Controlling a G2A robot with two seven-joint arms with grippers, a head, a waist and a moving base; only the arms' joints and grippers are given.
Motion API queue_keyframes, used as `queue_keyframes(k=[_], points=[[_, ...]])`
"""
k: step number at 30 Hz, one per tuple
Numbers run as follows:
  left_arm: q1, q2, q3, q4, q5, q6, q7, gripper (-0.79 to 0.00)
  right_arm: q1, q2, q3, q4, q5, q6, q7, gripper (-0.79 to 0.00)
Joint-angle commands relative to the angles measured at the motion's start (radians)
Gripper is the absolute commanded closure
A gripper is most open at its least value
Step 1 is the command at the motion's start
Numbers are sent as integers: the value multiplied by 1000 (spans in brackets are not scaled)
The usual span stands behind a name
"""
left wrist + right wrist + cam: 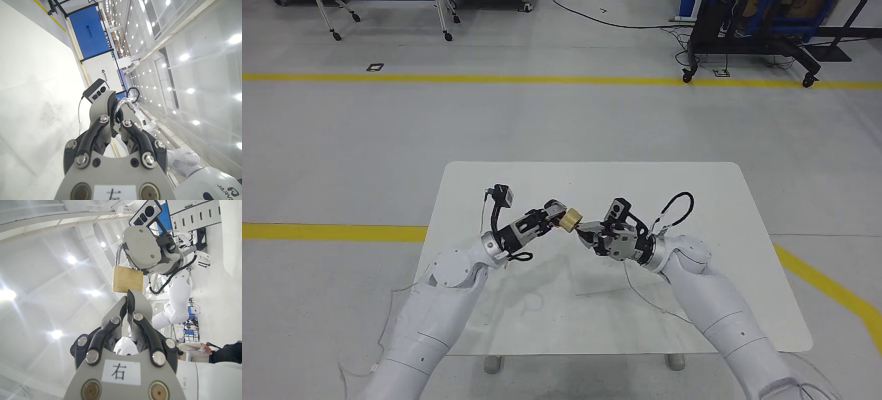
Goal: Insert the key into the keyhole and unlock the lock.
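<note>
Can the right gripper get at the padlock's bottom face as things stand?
Likely yes: left gripper holds padlock by its shackle above the table, bottom face turned to right gripper, whose tips sit at it, nothing between.

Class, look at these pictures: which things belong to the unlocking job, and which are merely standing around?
Job: brass padlock; left hand gripping its shackle; right hand closed at its base.
Around: white table; black wheeled frame on the floor; yellow floor line.
</note>
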Motion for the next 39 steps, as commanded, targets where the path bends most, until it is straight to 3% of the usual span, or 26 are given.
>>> queue_keyframes(k=[1, 2, 3, 4, 5, 14, 17, 21, 26, 31, 35, 36, 37, 38, 39], points=[[4, 1, -3, -4, 1, -9, 9, 0, 8, -1, -1, 16, 0, -2, 8, 0], [5, 1, -3, -5, 4, -13, 13, 0, 9, -1, -2, 19, 1, -3, 10, 0], [7, 1, -4, -6, 6, -16, 18, 0, 11, -2, -3, 23, 2, -4, 13, -58], [9, 1, -4, -7, 4, -19, 23, 0, 11, -2, -4, 25, 2, -5, 17, -382], [10, 1, -4, -8, 4, -19, 25, 0, 12, -2, -5, 26, -1, -6, 21, -785], [-15, 1, 3, -2, 123, 102, 133, 0, -31, 25, 68, -19, -88, -99, 14, -785], [-37, 1, 38, -8, 239, 158, 136, 0, -99, 54, 172, -88, -166, -174, -42, -785], [-77, -5, 119, -13, 418, 258, 124, 0, -276, 100, 375, -285, -293, -238, -174, -785], [-177, -34, 254, 31, 536, 403, 37, 0, -276, 100, 375, -285, -293, -238, -174, -785], [-270, -79, 390, 132, 602, 482, -26, 0, -276, 100, 375, -285, -293, -238, -174, -785], [-315, -108, 442, 208, 605, 496, -44, 0, -276, 100, 375, -285, -293, -238, -174, -785], [-325, -113, 451, 224, 609, 493, -48, -191, -276, 100, 375, -285, -293, -238, -174, -785], [-330, -118, 454, 236, 605, 490, -45, -526, -276, 100, 375, -285, -293, -238, -174, -785], [-334, -121, 455, 246, 600, 487, -43, -785, -276, 100, 375, -285, -293, -238, -174, -785], [-338, -123, 455, 253, 596, 485, -44, -785, -276, 100, 375, -285, -293, -238, -174, -785]])
